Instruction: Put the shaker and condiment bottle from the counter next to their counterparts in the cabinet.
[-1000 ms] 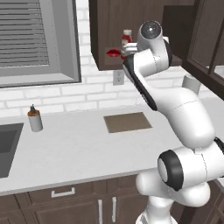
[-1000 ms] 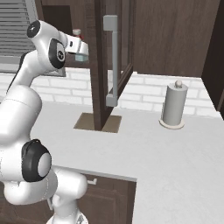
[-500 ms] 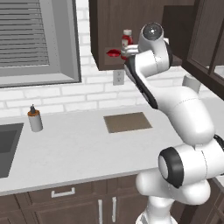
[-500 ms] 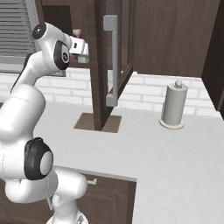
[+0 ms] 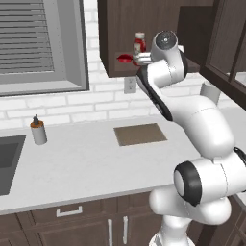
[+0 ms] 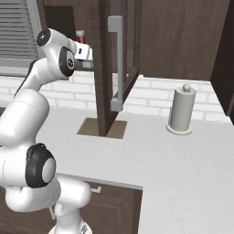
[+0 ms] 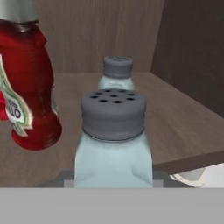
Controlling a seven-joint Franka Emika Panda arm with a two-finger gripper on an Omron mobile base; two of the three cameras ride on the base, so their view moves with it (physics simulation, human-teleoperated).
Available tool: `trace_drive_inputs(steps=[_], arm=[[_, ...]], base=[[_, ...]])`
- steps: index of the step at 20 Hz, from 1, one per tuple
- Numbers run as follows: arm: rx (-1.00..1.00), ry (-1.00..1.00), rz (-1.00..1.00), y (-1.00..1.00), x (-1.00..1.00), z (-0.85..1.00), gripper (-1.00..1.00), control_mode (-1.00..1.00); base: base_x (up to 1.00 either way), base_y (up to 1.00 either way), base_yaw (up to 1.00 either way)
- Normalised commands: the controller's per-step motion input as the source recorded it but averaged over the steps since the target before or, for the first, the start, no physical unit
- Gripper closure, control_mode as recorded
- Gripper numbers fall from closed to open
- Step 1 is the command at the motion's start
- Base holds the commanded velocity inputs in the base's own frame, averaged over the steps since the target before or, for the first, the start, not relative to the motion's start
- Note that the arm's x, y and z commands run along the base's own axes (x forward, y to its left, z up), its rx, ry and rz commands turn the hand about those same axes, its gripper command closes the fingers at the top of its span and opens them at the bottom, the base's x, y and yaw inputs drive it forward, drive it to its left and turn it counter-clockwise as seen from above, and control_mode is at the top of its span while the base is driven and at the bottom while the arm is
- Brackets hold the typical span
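While your jaws grip the shaker [image 7: 113, 140] upright, its long axis standing vertical between them, its twin [image 7: 116, 73] sits straight ahead, deeper on the cabinet [image 5: 144, 29] shelf and apart. The bottle [image 7: 27, 87] stands to the jaws' left, close by. I judge you need only lower and release.

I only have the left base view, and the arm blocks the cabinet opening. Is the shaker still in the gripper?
Observer: Yes. In the hand view the shaker sits right at the gripper, shut on it.
Operator: Is the condiment bottle already inside?
Observer: Yes, the condiment bottle stands on the cabinet shelf, beside the held shaker.
Operator: Where is the other shaker?
Observer: The second shaker stands directly behind the held one, further back on the shelf.
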Motion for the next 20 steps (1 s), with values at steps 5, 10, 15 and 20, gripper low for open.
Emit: trace_drive_inputs(steps=[5, 10, 15, 20], arm=[[-0.01, -0.01, 0.0, 0.0, 0.22, -0.09, 1.0, -1.0], [0.0, -0.02, 0.0, -0.08, 0.32, -0.12, 1.0, -1.0], [0.0, -0.02, 0.0, -0.21, 0.3, -0.11, 1.0, -1.0], [0.0, -0.01, 0.0, -0.13, 0.15, -0.25, 1.0, -1.0]], base=[[0.0, 0.0, 0.0], [0.0, 0.0, 0.0], [0.0, 0.0, 0.0], [0.0, 0.0, 0.0]])
